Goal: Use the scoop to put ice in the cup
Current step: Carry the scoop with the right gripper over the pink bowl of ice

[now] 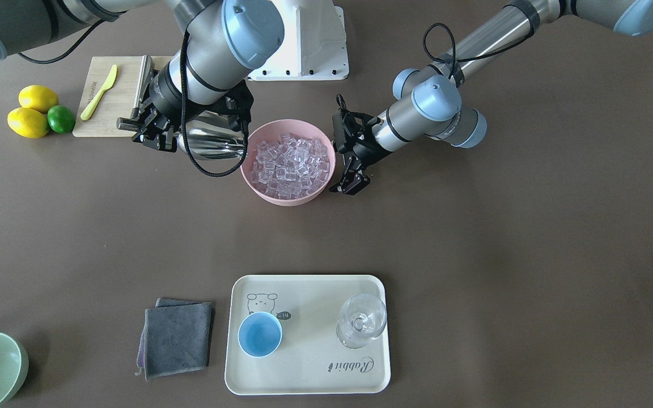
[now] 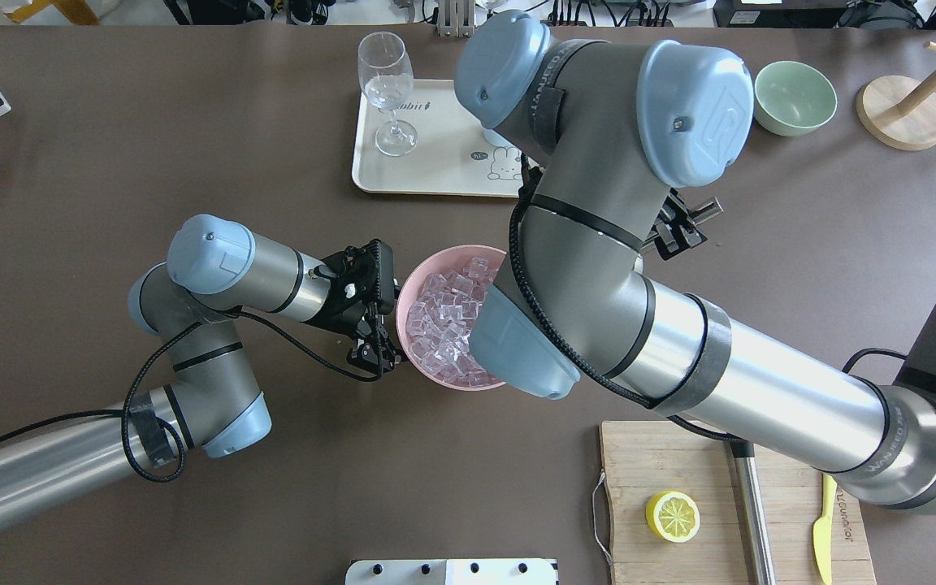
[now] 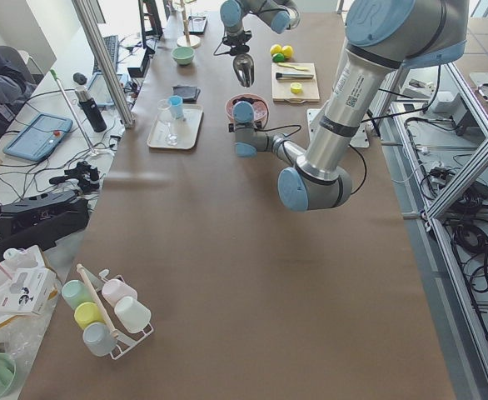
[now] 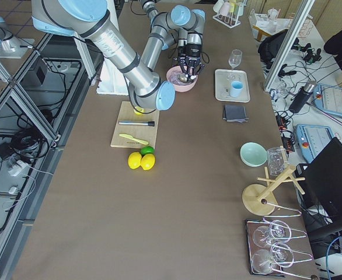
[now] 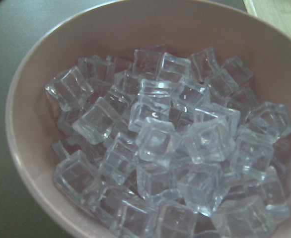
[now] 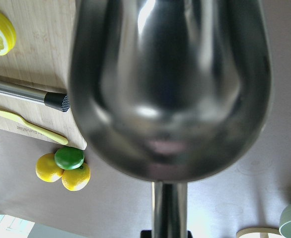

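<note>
Overhead, right arm (image 2: 598,268) apparently hides cup (image 1: 259,334) on tray (image 1: 304,371).

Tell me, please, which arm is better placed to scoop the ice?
Right: the right gripper holds the empty scoop just beside the ice; the left gripper holds nothing.

The ice (image 1: 288,167) sits in the bowl (image 1: 282,200), cup (image 1: 259,334) on tray (image 1: 295,375).
</note>
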{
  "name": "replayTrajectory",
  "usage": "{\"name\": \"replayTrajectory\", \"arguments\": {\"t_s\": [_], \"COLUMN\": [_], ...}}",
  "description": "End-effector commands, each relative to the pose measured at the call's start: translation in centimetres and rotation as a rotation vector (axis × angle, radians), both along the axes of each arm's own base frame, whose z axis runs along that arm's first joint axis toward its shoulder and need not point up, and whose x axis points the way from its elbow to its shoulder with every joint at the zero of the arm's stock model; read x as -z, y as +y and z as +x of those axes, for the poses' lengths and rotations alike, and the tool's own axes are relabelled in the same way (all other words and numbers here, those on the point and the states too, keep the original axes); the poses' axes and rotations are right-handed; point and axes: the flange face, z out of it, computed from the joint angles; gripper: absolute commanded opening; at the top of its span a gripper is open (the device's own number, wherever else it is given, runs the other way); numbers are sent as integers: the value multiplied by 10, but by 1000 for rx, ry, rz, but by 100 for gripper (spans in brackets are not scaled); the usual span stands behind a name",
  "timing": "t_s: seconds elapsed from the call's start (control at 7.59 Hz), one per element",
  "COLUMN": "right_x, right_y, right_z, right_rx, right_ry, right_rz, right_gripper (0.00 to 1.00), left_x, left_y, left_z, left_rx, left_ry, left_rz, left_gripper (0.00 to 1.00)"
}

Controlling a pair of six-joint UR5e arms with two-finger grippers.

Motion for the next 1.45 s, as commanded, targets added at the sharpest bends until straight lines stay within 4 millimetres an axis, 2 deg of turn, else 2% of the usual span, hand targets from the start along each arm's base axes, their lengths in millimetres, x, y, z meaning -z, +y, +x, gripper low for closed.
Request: {"name": "replayTrajectory", "arguments": {"t_s": [0.0,0.4,0.66,1.32], "right_x": [1,-7,-3,-7], "right_y": [24,29,22,19], "right_z": [-44,-68,-80,-91], "right_rx": [-6,-35,-41,-142], "right_ry": [78,120,139,110], "right_rz": [15,4,-7,1], "right_gripper": [0,0,0,0], "left_x": [1,1,3,-6], "left_y": [0,1,1,2], "left_z": [-1,-5,-7,-12], "left_rx": [1,1,3,6], "left_ry": [4,27,44,49], "left_rz": [3,14,25,28], "left_gripper": [98,98,98,98]}}
